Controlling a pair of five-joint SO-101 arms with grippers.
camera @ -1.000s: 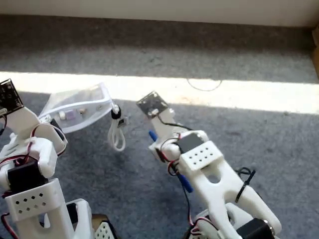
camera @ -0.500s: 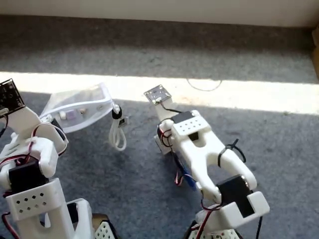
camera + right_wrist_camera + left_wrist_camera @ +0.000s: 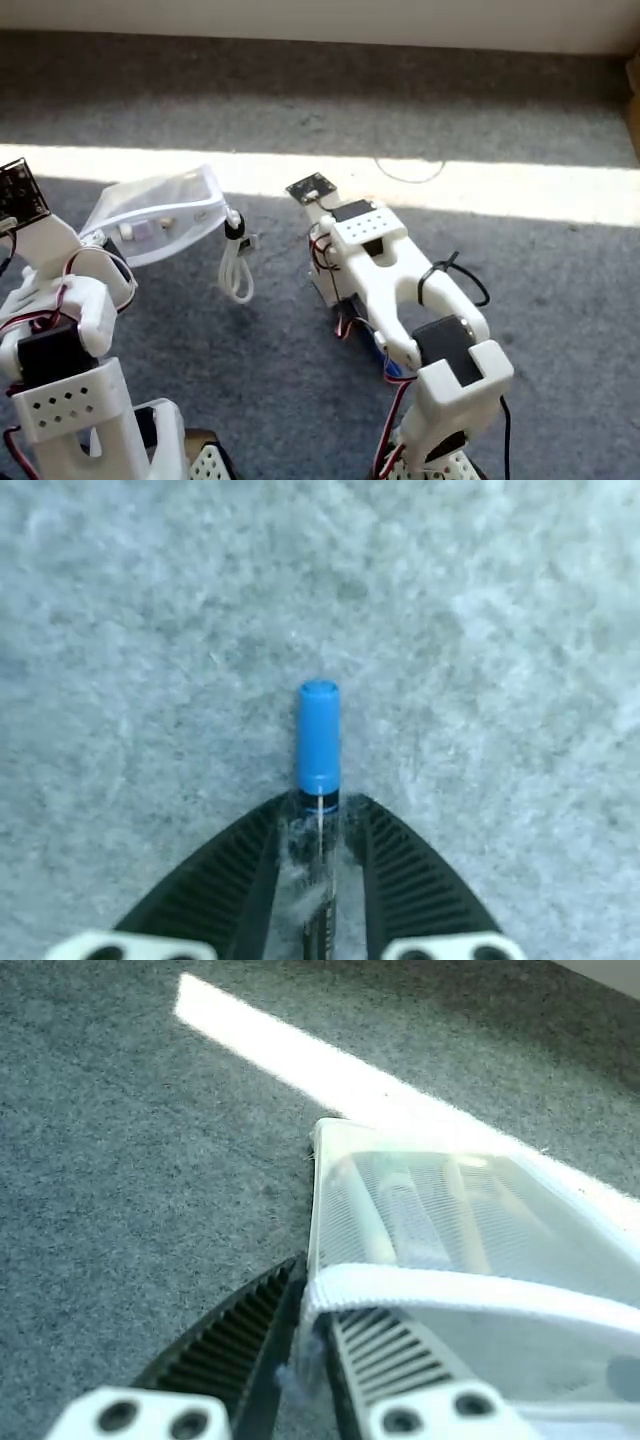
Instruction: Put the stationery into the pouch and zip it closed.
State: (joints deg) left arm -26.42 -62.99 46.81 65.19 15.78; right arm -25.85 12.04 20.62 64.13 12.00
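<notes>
Two arms work over a grey carpet crossed by a band of sunlight. The left gripper is clamped on the white rim of the pouch, its jaws nearly together on one corner. The mesh bag stretches away from them, with several pale items lying inside. In the high view the pouch sits at the left, just ahead of the left arm, and a white cord loop trails from its end onto the carpet.

Well apart to the right, the right arm is bent down over the floor. The right gripper is closed on the clear barrel of a pen — the blue cap pokes out beyond the fingertips, pointing along the carpet. Whether the pen touches the pile cannot be told. A thin wire lies in the sunlit strip beyond the arms.
</notes>
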